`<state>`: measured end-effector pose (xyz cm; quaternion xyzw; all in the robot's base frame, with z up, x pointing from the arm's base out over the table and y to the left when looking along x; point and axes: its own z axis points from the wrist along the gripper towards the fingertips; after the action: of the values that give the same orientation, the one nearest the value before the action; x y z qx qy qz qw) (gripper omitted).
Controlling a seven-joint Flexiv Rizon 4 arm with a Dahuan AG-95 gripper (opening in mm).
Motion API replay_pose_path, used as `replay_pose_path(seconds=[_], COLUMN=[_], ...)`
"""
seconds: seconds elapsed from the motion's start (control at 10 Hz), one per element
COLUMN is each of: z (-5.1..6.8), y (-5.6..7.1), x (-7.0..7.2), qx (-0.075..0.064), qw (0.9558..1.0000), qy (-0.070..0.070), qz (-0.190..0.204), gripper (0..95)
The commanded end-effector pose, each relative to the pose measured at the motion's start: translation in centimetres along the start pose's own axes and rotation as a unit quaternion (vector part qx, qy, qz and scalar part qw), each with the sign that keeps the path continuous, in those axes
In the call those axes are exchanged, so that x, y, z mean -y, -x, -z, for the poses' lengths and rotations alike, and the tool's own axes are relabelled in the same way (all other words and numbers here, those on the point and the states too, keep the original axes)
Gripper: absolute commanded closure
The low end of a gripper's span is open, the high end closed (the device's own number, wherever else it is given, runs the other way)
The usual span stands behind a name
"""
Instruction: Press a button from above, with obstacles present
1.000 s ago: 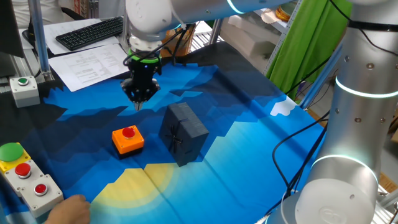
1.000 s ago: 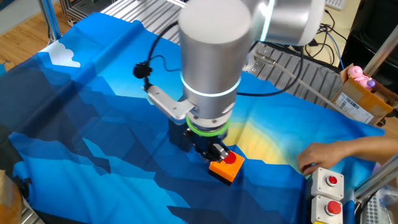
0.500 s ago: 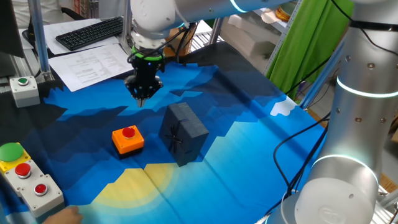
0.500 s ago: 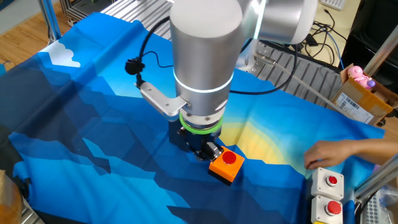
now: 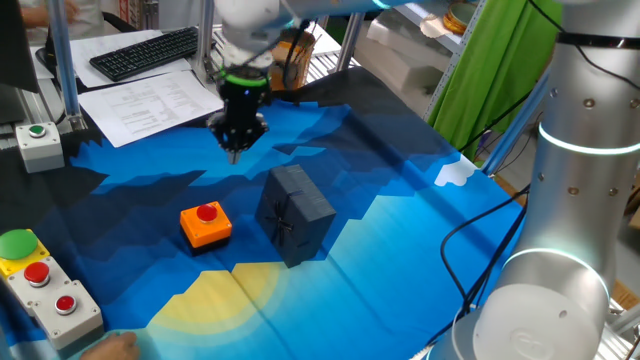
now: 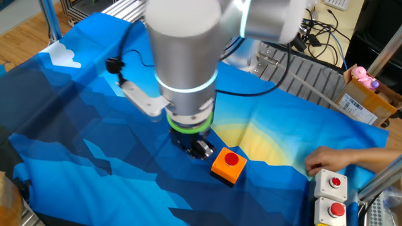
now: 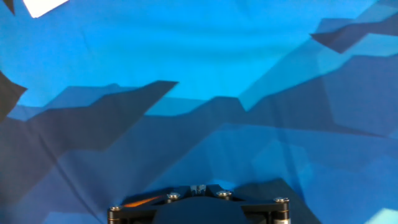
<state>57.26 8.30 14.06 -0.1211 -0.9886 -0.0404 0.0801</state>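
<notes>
The button (image 5: 207,213), red and round on its square orange base, is sitting on the blue patterned cloth (image 5: 380,240) toward the yellow patch. Just beside it, apart from it, the dark grey-black block (image 5: 293,213) is standing taller than the button's box. The gripper (image 5: 235,153) is hanging in the air above the cloth, beyond the button and the block and over neither, pointing downward. Its jaws are pressed together. At the table's edge a grey panel (image 5: 45,285) with red and green buttons is lying, and a person's hand (image 6: 339,158) is resting near it.
</notes>
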Motion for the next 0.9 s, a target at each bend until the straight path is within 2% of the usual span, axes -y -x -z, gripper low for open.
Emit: replay_pose_path(seconds=[0.1, 0.2, 0.9], z=[1.0, 1.3, 1.2], y=[-0.5, -0.6, -1.8], x=[1.6, 2.1, 2.3], qx=[0.000, -0.001, -0.003], qw=[1.0000, 1.0000, 0.9998], qy=[0.002, 0.001, -0.002], qz=[0.000, -0.001, -0.022], gripper=[95.0, 95.0, 95.0])
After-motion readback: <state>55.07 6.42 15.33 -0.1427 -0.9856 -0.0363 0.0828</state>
